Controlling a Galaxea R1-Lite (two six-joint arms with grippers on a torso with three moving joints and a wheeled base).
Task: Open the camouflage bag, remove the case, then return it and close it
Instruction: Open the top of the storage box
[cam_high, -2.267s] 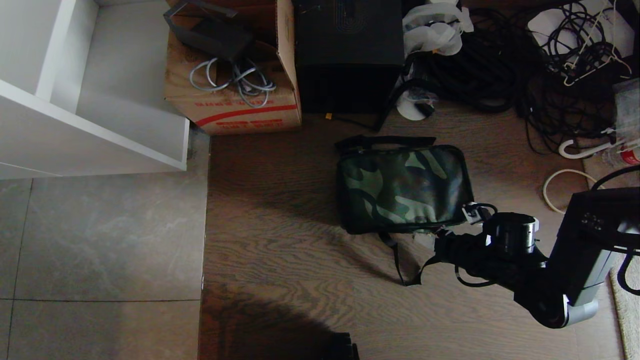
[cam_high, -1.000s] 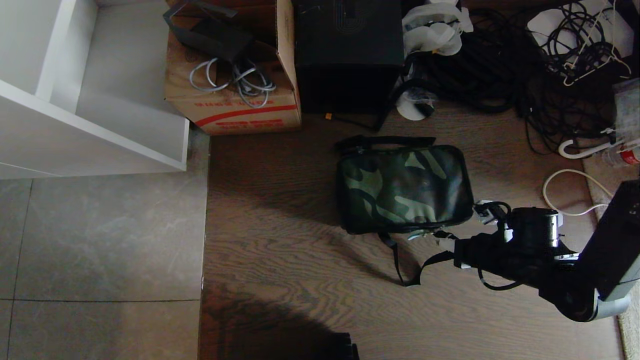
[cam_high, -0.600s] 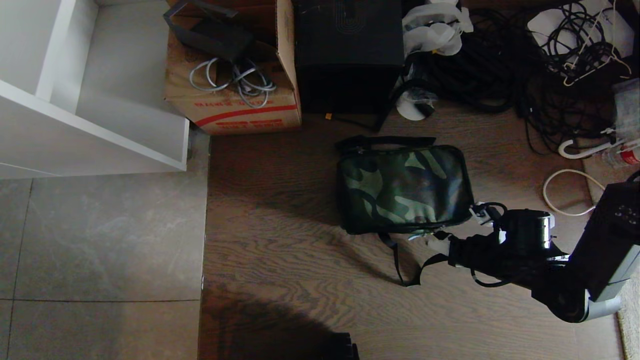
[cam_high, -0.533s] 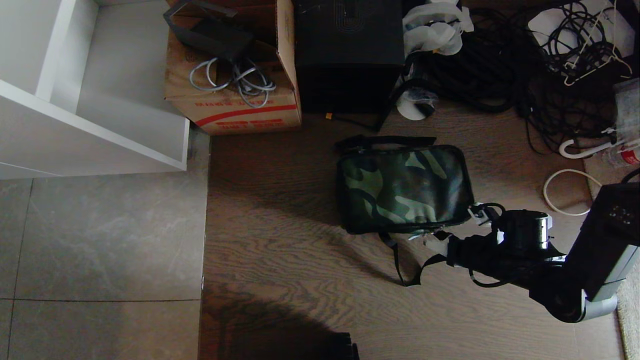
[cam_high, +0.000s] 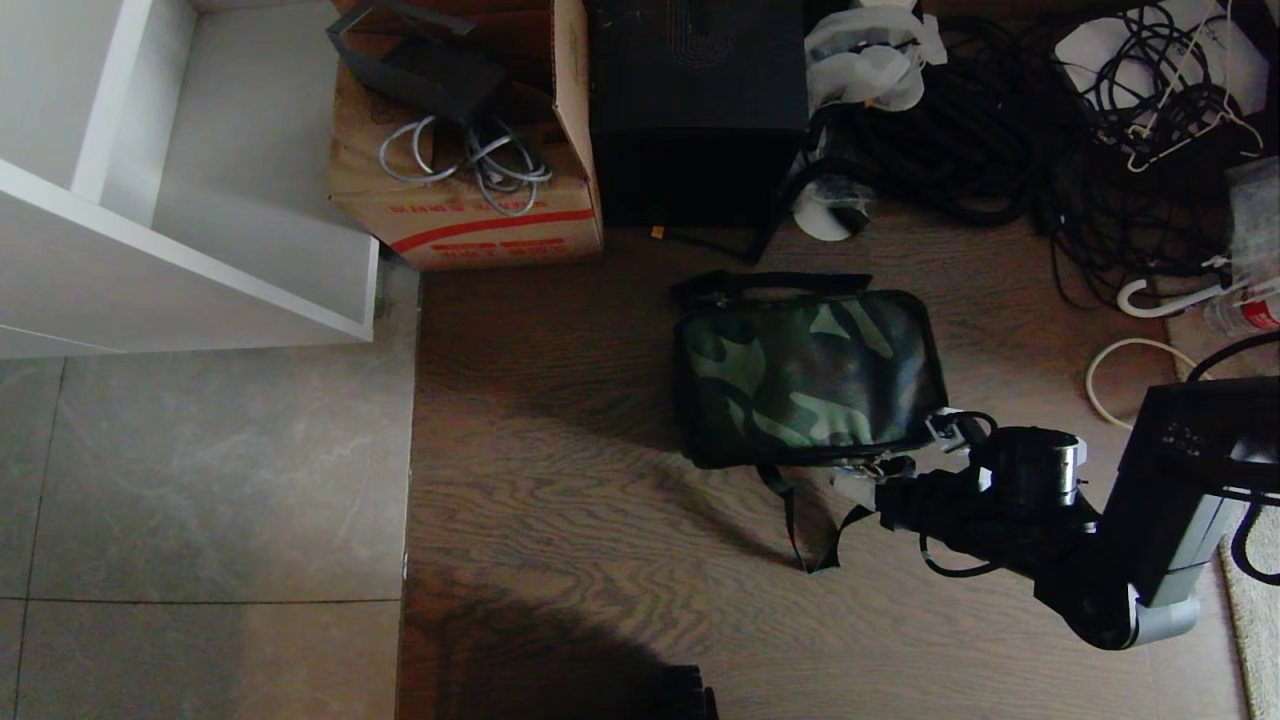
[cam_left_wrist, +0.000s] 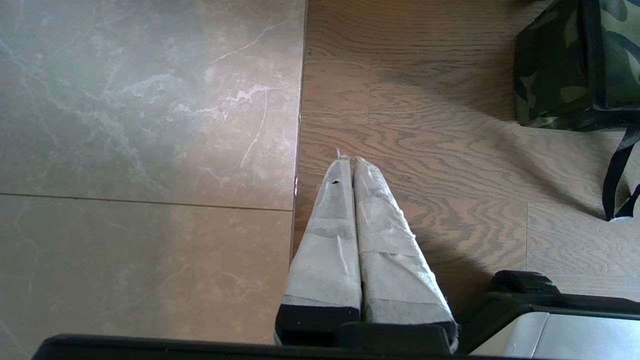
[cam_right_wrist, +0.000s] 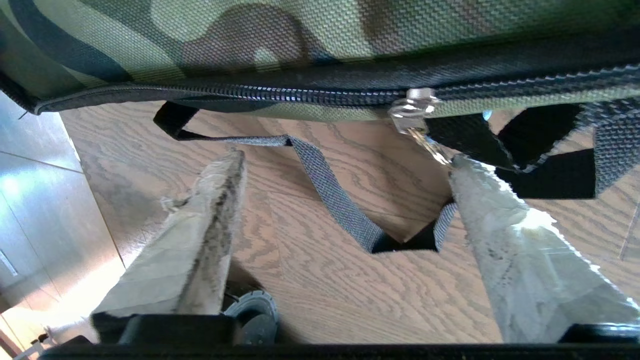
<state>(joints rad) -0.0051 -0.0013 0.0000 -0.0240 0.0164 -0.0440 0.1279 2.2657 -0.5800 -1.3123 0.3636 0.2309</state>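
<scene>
The camouflage bag (cam_high: 805, 375) lies zipped shut on the wooden floor, with its black webbing strap (cam_high: 800, 530) trailing toward me. My right gripper (cam_high: 862, 482) sits low at the bag's near right corner, open and empty. In the right wrist view the bag's side (cam_right_wrist: 250, 40) fills the far edge. Its metal zipper pull (cam_right_wrist: 412, 107) hangs just beyond one fingertip (cam_right_wrist: 465, 170), and the strap (cam_right_wrist: 330, 185) loops on the floor between the fingers of the right gripper (cam_right_wrist: 347, 159). The case is in view. My left gripper (cam_left_wrist: 350, 160) hangs parked over the floor, shut and empty.
Behind the bag stand a cardboard box (cam_high: 470, 200) with a red stripe and a plain black box (cam_high: 700, 100). Tangled cables (cam_high: 1000, 120) cover the back right. A white shelf unit (cam_high: 180, 200) stands at the left. My base wheel (cam_right_wrist: 252, 310) shows beside the right fingers.
The right gripper has gone from shut to open. The right arm has shifted left, back toward the bag's near corner. The bag and the left arm have stayed put.
</scene>
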